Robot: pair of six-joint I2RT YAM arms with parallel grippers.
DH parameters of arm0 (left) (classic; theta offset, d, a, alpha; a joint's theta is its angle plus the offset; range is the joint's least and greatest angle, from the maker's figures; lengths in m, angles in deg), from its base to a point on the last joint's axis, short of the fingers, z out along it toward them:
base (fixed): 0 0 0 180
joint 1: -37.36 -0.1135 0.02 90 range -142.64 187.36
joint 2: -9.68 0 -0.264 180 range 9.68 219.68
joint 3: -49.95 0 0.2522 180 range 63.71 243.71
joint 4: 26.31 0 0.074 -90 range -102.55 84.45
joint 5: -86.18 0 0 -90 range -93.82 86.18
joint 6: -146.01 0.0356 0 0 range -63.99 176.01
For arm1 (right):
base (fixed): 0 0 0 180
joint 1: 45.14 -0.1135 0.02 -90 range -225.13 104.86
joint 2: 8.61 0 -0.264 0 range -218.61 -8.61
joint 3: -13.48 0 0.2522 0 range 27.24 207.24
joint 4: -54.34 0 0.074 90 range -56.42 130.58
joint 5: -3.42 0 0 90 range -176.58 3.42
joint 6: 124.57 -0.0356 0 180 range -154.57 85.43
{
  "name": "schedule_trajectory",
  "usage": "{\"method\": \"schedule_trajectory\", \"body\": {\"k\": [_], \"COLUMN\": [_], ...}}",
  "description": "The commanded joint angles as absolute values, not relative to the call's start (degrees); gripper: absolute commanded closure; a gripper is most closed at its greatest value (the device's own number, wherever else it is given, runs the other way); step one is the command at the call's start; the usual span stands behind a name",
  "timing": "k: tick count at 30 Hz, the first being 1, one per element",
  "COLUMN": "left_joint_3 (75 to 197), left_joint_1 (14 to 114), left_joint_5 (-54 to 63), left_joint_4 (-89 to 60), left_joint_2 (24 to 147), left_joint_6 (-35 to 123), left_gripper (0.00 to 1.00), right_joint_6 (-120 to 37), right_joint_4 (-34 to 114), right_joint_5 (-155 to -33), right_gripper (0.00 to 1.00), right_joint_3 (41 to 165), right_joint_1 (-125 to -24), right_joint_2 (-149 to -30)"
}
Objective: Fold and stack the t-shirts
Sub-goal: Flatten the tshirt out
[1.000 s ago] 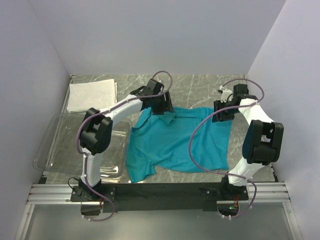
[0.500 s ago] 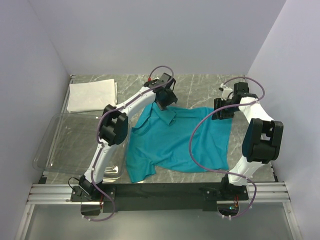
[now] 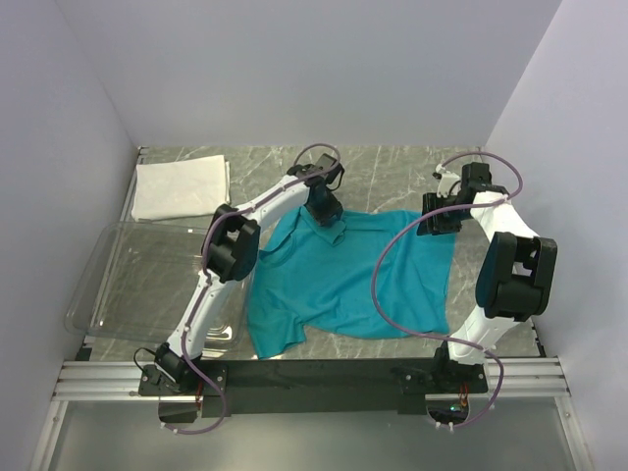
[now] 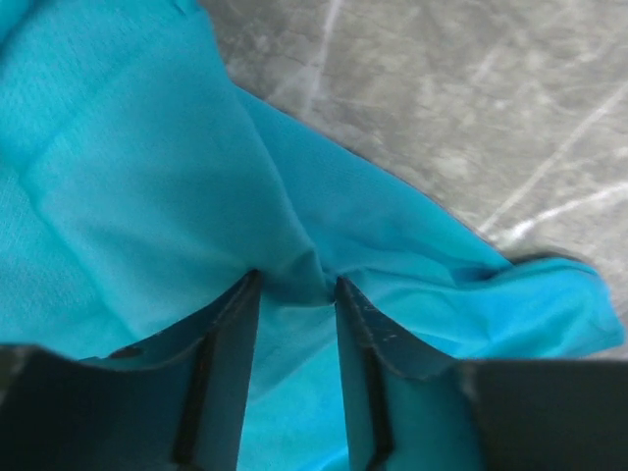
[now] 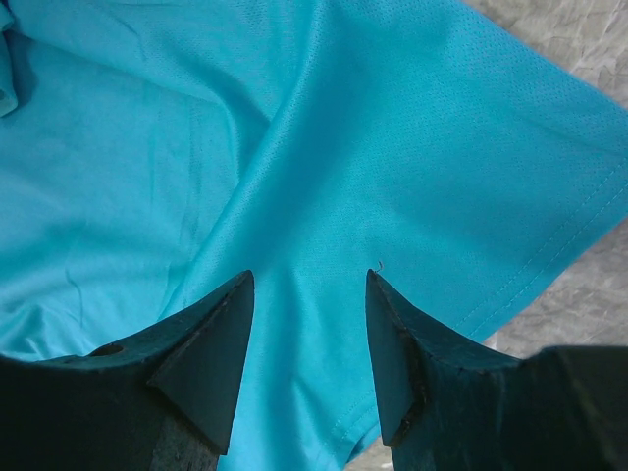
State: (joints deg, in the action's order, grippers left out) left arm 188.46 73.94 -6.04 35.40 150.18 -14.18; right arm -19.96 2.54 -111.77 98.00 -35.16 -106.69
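The teal-blue t-shirt [image 3: 343, 280] lies spread and rumpled on the marble table, its bottom hem to the right. My left gripper [image 3: 329, 214] is down on its far left part, near the collar. In the left wrist view my left gripper [image 4: 294, 285] has its jaws narrowly apart, with a pucker of the teal t-shirt [image 4: 147, 177] between the tips. My right gripper [image 3: 432, 224] hovers over the far right corner. Seen from the wrist, my right gripper [image 5: 309, 280] is open, both tips above the teal t-shirt [image 5: 196, 147] near its hem. The white t-shirt [image 3: 182, 188] lies folded at the far left.
A clear plastic bin [image 3: 128, 285] stands at the near left, partly under the left arm. Bare marble table [image 3: 392, 177] shows behind the teal shirt. Walls close in on the left, the right and the back.
The left arm has reached farther out and settled on the shirt's far left part, and its jaws have narrowed around the cloth. The right arm has hardly moved.
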Motion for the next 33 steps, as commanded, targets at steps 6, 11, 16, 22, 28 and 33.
{"method": "schedule_trajectory", "body": {"k": [6, 11, 16, 22, 28, 33], "left_joint_3": [187.3, 180.98, 167.8, 153.38, 148.0, 146.42], "left_joint_1": [72.35, 70.15, 66.56, 62.25, 60.48, 59.95], "left_joint_5": [-4.35, -4.26, 2.23, 15.67, 21.32, 22.37], "left_joint_4": [33.6, 27.63, 18.76, 4.96, -1.9, -4.46], "left_joint_2": [147.5, 140.3, 129.75, 122.01, 119.37, 118.31], "left_joint_6": [-12.1, -8.24, -3.68, 0.63, 1.17, 0.38], "left_gripper": [1.0, 1.0, 1.0, 1.0, 1.0, 1.0], "right_joint_6": [-20.33, -19.19, -16.82, -19.61, -29.2, -31.84], "right_joint_4": [4.64, 4.37, 3.32, 4.28, 7.09, 7.36], "right_joint_5": [-113.56, -113.39, -113.21, -112.86, -99.88, -96.69], "right_gripper": [0.44, 0.44, 0.44, 0.43, 0.41, 0.42], "right_joint_3": [97.11, 96.32, 96.76, 99.92, 107.65, 113.61], "right_joint_1": [-34.68, -34.68, -34.41, -33.27, -32.39, -30.99], "right_joint_2": [-105.73, -104.67, -103.97, -105.63, -111.87, -118.18]}}
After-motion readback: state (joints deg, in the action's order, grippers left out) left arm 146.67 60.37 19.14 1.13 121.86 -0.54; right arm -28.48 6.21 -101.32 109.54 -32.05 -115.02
